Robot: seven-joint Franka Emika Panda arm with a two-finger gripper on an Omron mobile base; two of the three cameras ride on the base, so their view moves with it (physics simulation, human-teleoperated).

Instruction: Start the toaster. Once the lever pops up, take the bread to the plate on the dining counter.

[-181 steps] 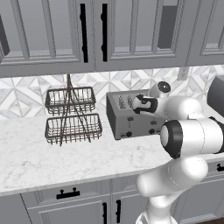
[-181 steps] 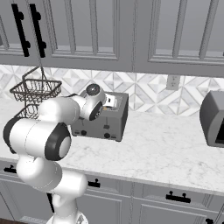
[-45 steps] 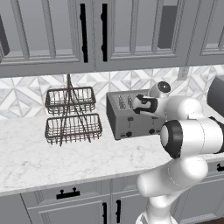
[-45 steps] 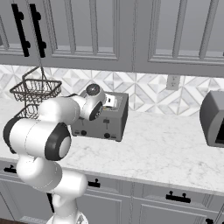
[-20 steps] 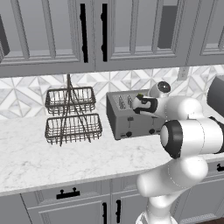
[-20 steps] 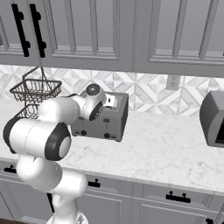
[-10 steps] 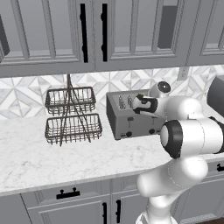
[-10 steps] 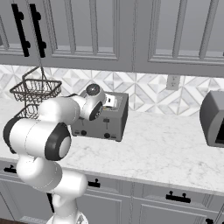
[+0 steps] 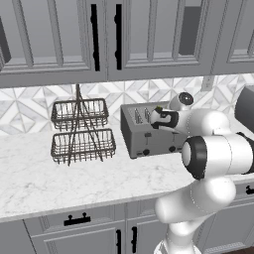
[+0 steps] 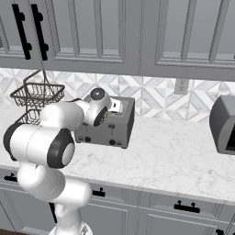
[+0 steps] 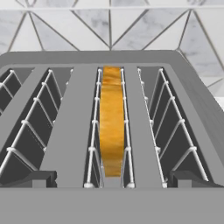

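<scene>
White marble table (image 9: 30,183) along a wall of grey-white geometric tile, grey panelled cabinets above and below. Toaster (image 9: 149,134) sits toward the table's back edge, wire two-tier basket rack (image 9: 82,131) to its left, a dark grey appliance (image 10: 224,124) well apart toward the right end. Bread (image 11: 112,120) stands upright in the toaster's middle slot. Tool (image 11: 112,177) hovers over the toaster top, jaws wide apart either side of that slot, gripping nothing. Nothing has changed from the earlier frames: arm, tool and toaster sit the same.
</scene>
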